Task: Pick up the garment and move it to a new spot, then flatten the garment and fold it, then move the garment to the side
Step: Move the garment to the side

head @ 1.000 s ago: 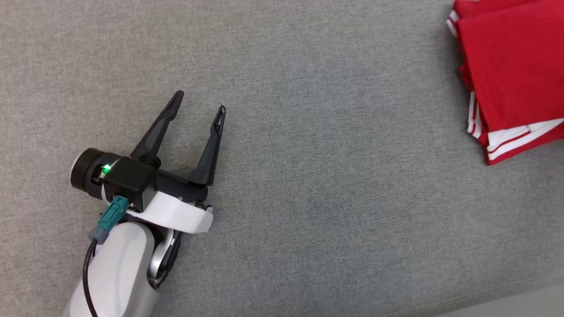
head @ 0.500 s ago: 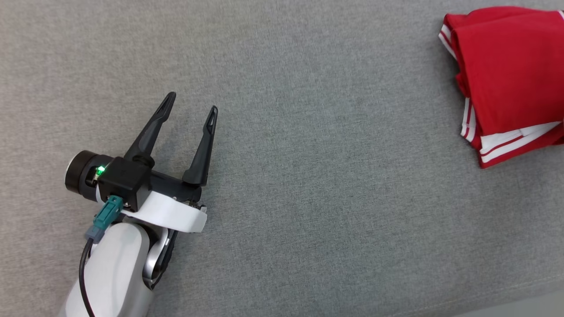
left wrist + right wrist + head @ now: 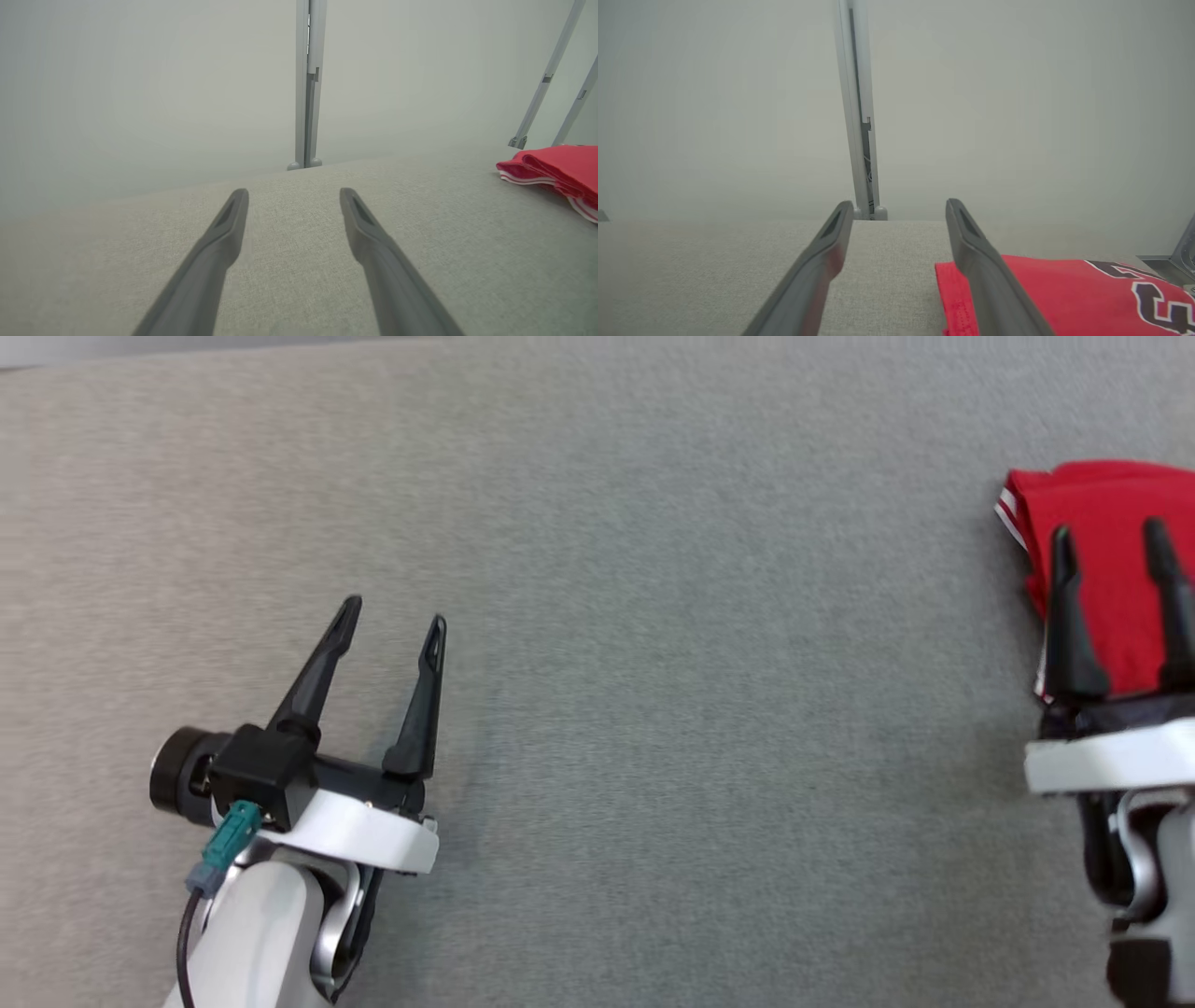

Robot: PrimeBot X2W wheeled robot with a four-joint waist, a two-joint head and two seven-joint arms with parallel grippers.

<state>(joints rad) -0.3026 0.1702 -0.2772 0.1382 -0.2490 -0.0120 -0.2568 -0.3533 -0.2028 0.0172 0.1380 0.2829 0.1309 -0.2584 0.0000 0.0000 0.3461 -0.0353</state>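
Left hand [image 3: 393,611] open, right hand [image 3: 1108,528] open over the folded red cloth garment with white trim [image 3: 1092,495]. I reckon 1 low pass could snag a layer, wrecking the fold.

The garment [image 3: 1116,588] is soft, matt red cloth with white striped trim. The surface [image 3: 653,709] under it and spreading to its left is grey woven cloth, matt with a fine rough grain. Well left of the garment, the left gripper [image 3: 393,613] has fingers [image 3: 322,667] of matt black plastic and a forearm shell [image 3: 271,933] of smooth, glossy white plastic, while the pale grey post [image 3: 308,84] behind the garment looks smooth, perhaps painted metal, though that view is hazy.
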